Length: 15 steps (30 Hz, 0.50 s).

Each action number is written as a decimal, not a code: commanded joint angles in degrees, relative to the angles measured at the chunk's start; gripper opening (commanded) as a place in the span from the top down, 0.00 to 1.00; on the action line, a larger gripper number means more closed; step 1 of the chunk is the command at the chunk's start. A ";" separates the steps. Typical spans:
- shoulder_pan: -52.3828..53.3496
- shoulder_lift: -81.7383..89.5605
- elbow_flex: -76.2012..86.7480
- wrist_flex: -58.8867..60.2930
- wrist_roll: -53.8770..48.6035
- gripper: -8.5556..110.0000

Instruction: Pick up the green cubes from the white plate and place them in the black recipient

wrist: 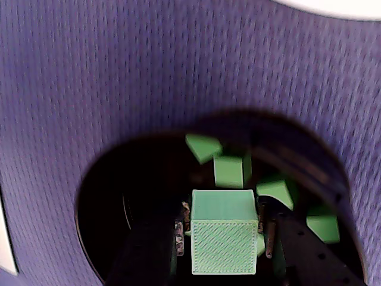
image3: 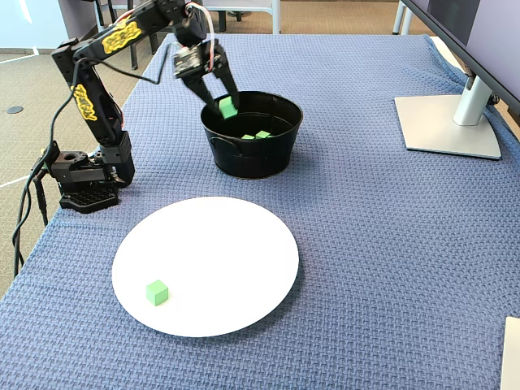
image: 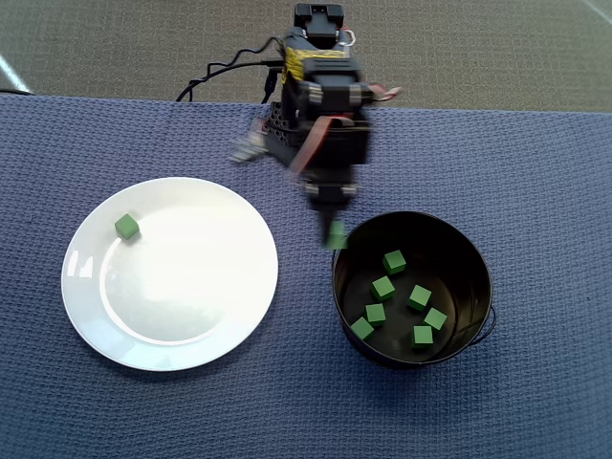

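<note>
Pincer [image: 336,235] clamped on one of the green cubes [wrist: 224,231], jaws pressed against its two sides, clear as day in the wrist view. Sitting right at the near-left rim of the black recipient [image: 475,256] in the overhead view, so basically at the edge rather than over the middle. Same story in the fixed view: held cube [image3: 228,106] hanging just above the rim on the arm's side of the pot.

So the whole thing hinges on this: pot centre lies a bit further out from the pincer, away from the arm's base, toward the lower right in the overhead view. Wrist view looking straight down past the cube into the dark opening, with other cubes on the bottom beyond it, so probably already far enough in to drop, but close to the wall. Safer to nudge slightly further over the opening before letting go, otherwise a fair chance of clipping the rim and bouncing out onto the desk [image: 535,172].

Seven cubes already lying in the pot bottom [image: 392,260]. One last cube [image: 126,227] alone on the white plate [image: 191,344], up near the left rim in the overhead view, well apart from the pincer. Nearly done by the looks of it.
</note>
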 commanded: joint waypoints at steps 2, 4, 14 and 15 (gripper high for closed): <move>-8.26 -4.92 -2.20 -4.92 4.13 0.93; -9.14 -7.21 -2.11 -6.33 4.75 0.93; -5.63 -1.32 -2.29 -4.83 2.46 0.63; -3.43 0.44 -2.90 -3.52 1.58 0.63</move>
